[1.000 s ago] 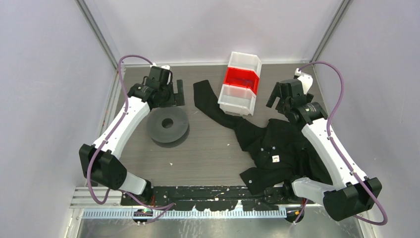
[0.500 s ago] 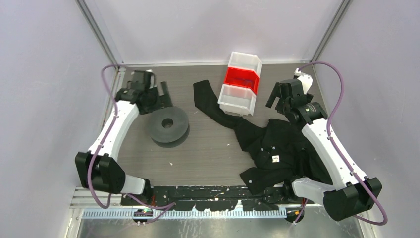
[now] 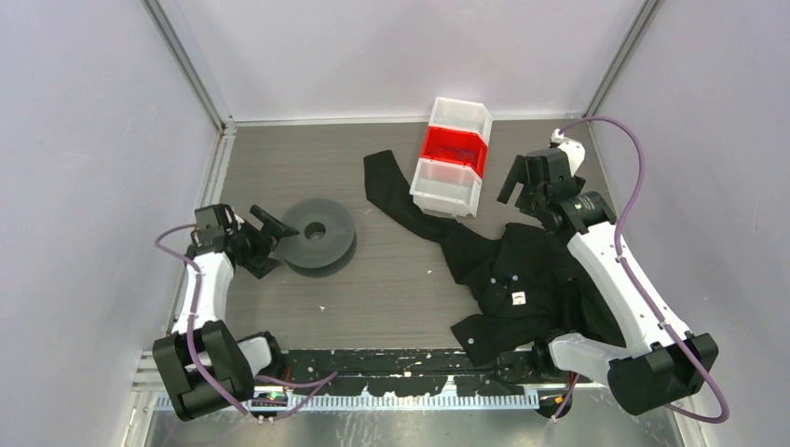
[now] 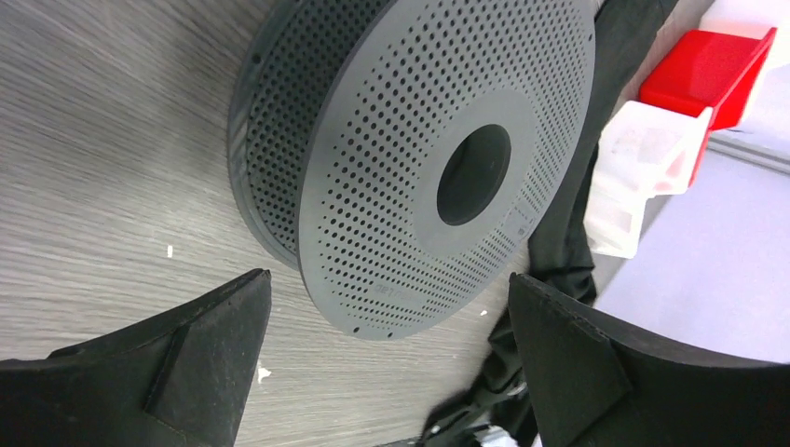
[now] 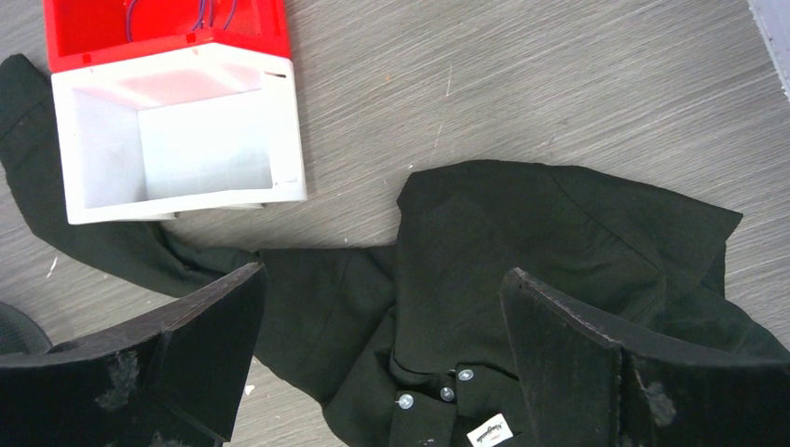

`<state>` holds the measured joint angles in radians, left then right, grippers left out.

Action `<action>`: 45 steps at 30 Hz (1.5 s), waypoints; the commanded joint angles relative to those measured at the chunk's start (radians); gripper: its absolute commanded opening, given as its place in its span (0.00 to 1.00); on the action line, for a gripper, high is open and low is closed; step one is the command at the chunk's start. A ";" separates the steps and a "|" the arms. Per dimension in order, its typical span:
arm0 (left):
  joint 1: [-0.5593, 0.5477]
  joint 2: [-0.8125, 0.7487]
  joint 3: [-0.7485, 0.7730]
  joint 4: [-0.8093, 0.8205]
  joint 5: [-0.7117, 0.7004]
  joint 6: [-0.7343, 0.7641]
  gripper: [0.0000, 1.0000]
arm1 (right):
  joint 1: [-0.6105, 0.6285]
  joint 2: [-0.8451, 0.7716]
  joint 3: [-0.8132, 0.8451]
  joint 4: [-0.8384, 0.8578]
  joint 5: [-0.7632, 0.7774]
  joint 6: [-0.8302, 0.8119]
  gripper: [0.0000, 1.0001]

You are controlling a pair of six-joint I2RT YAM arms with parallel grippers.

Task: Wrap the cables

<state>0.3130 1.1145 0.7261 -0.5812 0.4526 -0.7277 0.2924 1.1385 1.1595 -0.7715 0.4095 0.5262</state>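
The dark grey two-flanged reel lies flat on the table at the left. In the left wrist view its perforated flange fills the upper middle. No thin black wire shows in any view. My left gripper is open and empty, low at the reel's left edge, jaws facing it. My right gripper is open and empty, held above the black garment at the right.
A black garment lies spread over the right of the table, one sleeve reaching under a white and red bin at the back middle. The bin and garment show in the right wrist view. Walls enclose the table on three sides.
My left arm has swung from behind the reel round to its left side, toward the near edge, and lowered. The reel and the right arm have not moved.
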 commanded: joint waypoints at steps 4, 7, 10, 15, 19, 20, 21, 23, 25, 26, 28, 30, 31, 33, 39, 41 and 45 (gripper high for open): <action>0.018 -0.027 -0.130 0.276 0.124 -0.136 1.00 | 0.000 -0.018 0.007 0.029 -0.026 0.000 1.00; 0.018 -0.023 -0.202 0.408 0.140 -0.165 0.97 | 0.000 -0.034 -0.003 0.022 -0.020 -0.007 1.00; 0.018 0.015 -0.255 0.525 0.178 -0.190 0.95 | 0.000 -0.044 -0.010 0.014 -0.018 -0.009 1.00; 0.017 0.032 -0.305 0.667 0.200 -0.216 0.87 | -0.001 -0.056 -0.015 0.005 -0.025 0.000 1.00; 0.017 0.015 -0.295 0.670 0.183 -0.214 0.75 | -0.001 -0.058 -0.012 -0.001 -0.032 0.007 1.00; 0.017 0.007 -0.289 0.662 0.179 -0.209 0.71 | -0.001 -0.055 -0.007 -0.004 -0.033 0.009 1.00; 0.016 -0.002 -0.281 0.651 0.175 -0.202 0.64 | -0.001 -0.053 -0.005 -0.006 -0.034 0.011 1.00; 0.017 -0.015 -0.258 0.616 0.161 -0.177 0.49 | 0.000 -0.053 -0.002 -0.008 -0.034 0.020 1.00; 0.016 -0.018 -0.228 0.574 0.144 -0.143 0.33 | 0.000 -0.051 0.000 -0.009 -0.040 0.029 1.00; 0.015 -0.018 -0.212 0.545 0.138 -0.128 0.23 | 0.000 -0.051 0.000 -0.009 -0.043 0.033 1.00; 0.015 -0.020 -0.176 0.518 0.132 -0.109 0.06 | 0.000 -0.050 0.002 -0.010 -0.048 0.041 1.00; 0.012 -0.023 -0.109 0.457 0.123 -0.077 0.01 | 0.000 -0.051 0.002 -0.012 -0.049 0.044 1.00; -0.001 -0.017 -0.055 0.402 0.107 -0.053 0.01 | 0.000 -0.052 0.002 -0.013 -0.049 0.045 1.00; -0.039 -0.002 0.046 0.312 0.029 -0.016 0.01 | 0.000 -0.052 0.002 -0.013 -0.049 0.048 1.00; -0.402 0.104 0.365 0.208 -0.444 0.156 0.01 | -0.001 -0.026 0.012 -0.001 -0.073 0.065 1.00; -0.514 0.162 0.462 0.181 -0.572 0.238 0.01 | -0.001 -0.026 0.019 -0.007 -0.081 0.075 1.00; -0.678 0.285 0.609 0.114 -0.751 0.384 0.00 | 0.000 -0.044 0.007 -0.005 -0.077 0.088 1.00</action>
<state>-0.2508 1.3369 1.2060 -0.4103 -0.0051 -0.5423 0.2924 1.1130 1.1442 -0.7948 0.3336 0.5819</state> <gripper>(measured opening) 0.031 0.995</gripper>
